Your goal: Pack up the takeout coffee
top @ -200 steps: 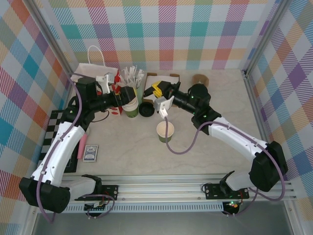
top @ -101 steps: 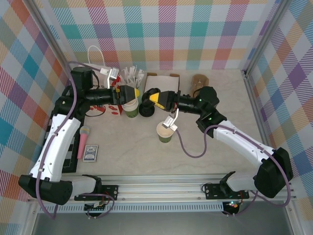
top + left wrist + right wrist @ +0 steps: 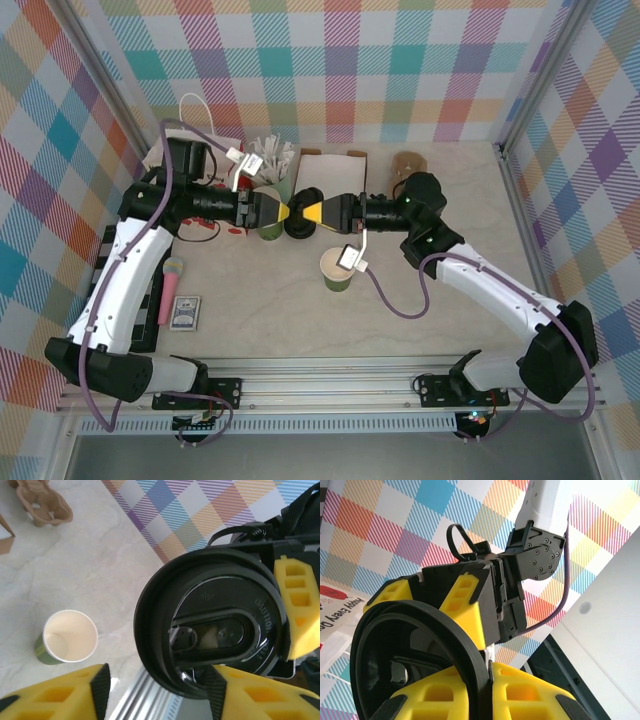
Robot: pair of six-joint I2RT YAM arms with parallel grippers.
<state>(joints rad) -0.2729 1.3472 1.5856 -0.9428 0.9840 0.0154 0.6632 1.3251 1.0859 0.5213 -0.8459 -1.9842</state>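
The takeout coffee cup (image 3: 338, 268), dark green with a cream inside, stands upright and uncovered at mid-table; the left wrist view has it low on the left (image 3: 67, 637). Its round black lid (image 3: 415, 645) hangs on edge in the air, with my right gripper (image 3: 490, 672) shut on its rim. From above, the right gripper (image 3: 306, 211) and left gripper (image 3: 284, 211) meet tip to tip behind the cup. The lid (image 3: 215, 625) faces my left gripper (image 3: 159, 690), whose fingers stand apart with the lid's lower rim between them. One left finger sits close to the rim; the other is well off it.
A pale-green cup of white packets (image 3: 268, 152) and a white paper bag (image 3: 195, 125) stand at the back left. Beside them are a cardboard tray (image 3: 332, 162) and a brown cup carrier (image 3: 408, 162). A pink item (image 3: 172, 285) and a card deck (image 3: 186, 312) lie front left.
Both grippers have come together behind the cup. The left one swung right and narrowed its jaws around the lid's edge. The right one turned the lid toward it.
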